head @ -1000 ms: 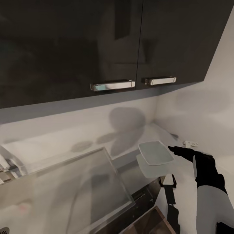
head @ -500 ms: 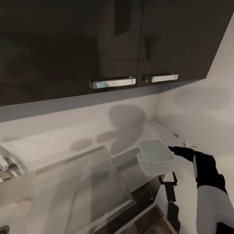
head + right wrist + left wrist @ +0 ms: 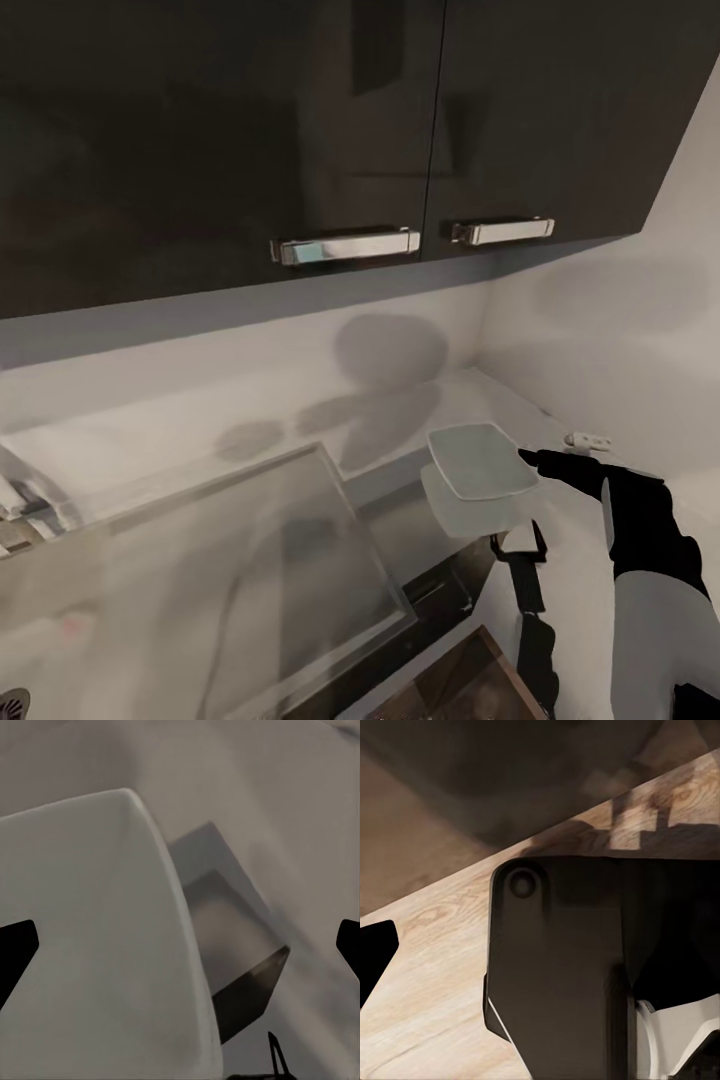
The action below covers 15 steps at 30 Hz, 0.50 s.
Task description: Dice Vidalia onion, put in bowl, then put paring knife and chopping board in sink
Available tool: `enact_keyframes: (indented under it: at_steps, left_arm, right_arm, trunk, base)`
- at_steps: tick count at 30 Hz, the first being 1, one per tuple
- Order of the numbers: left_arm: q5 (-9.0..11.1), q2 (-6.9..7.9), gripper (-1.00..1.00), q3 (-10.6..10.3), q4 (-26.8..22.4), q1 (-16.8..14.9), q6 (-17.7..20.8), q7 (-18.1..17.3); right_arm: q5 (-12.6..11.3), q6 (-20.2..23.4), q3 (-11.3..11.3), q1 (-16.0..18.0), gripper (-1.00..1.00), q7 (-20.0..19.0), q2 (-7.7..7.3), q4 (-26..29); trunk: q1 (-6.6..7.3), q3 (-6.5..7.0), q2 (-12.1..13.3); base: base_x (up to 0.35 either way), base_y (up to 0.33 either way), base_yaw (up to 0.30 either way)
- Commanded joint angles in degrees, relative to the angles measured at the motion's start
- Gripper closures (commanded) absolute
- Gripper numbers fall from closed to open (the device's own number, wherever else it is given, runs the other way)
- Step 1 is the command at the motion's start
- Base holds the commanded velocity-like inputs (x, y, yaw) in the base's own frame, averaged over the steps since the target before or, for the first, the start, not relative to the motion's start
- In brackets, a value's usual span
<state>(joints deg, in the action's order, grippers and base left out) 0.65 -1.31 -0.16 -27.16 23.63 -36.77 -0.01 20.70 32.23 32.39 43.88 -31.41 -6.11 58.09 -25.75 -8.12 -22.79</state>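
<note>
**Bowl standing near the counter's back corner as the view tilts**

Since the earlier frames the whole head view has been shifted slightly: the cabinet handles (image 3: 345, 246) are seen a little higher, so the camera is taken to have moved. The bowl (image 3: 481, 461) and the right gripper (image 3: 535, 460) are found almost where they were.

In the head view the white squarish bowl is seen standing on the countertop (image 3: 180, 450), its pale reflection lying just below it, near the back right corner where the two walls meet. The right gripper's black tip is seen touching the bowl's right rim; whether the rim is pinched cannot be told from there. In the right wrist view the bowl (image 3: 97, 937) is seen between the two dark fingertips (image 3: 15, 949), which are spread wide to either side of it; contact with the pads cannot be told.

The sink (image 3: 250, 570), with its glossy drainboard, is seen along the countertop's front edge, left of the bowl. A corner of the chopping board (image 3: 470, 685) is shown at the lower edge of the head view.

The left wrist view alone shows a light wooden floor (image 3: 435, 967) and a dark part of the robot (image 3: 562, 967); one black fingertip (image 3: 375, 956) is seen, and the left gripper's state cannot be told.
</note>
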Motion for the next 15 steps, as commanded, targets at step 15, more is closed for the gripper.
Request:
enact_keyframes:
  at_steps: [15]
  left_arm:
    - [0.07, 0.00, -1.00, -0.02, -0.09, 0.02, -0.05, -0.02]
  right_arm:
    - [0.57, 0.12, 0.24, 0.07, -1.00, -0.94, -0.83, 0.09]
  trunk:
    - [-0.04, -1.37, -0.12]
  base:
    - [0.000, 0.000, 0.000]
